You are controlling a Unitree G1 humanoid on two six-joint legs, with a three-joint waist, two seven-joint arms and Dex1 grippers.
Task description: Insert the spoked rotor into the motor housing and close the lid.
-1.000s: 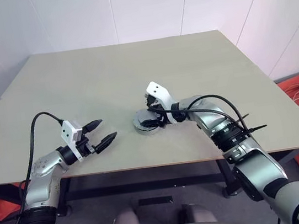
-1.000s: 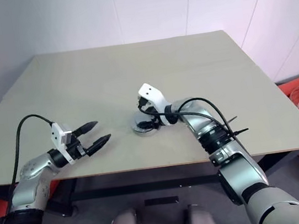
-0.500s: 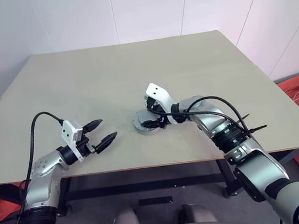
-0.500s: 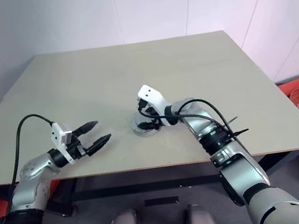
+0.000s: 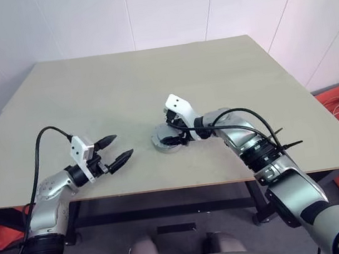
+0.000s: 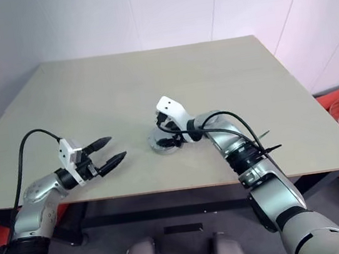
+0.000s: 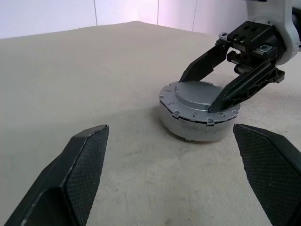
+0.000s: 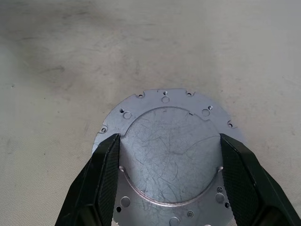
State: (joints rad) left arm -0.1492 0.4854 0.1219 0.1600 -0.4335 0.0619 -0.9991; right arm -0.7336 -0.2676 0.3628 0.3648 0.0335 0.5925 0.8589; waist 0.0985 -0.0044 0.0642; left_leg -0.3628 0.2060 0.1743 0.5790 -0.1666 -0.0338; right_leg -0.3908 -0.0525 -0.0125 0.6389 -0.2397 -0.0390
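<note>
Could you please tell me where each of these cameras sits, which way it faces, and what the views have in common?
Left eye view, right eye view: on the head, looking forward and down over the table; both arms show, left gripper open, right gripper at the lid.
Left wrist view: on the left wrist, looking level across the table along its own fingers at the lid and the right gripper.
Right wrist view: on the right wrist, looking down on the lid between its own fingers.
Shared: all show the lid.
</note>
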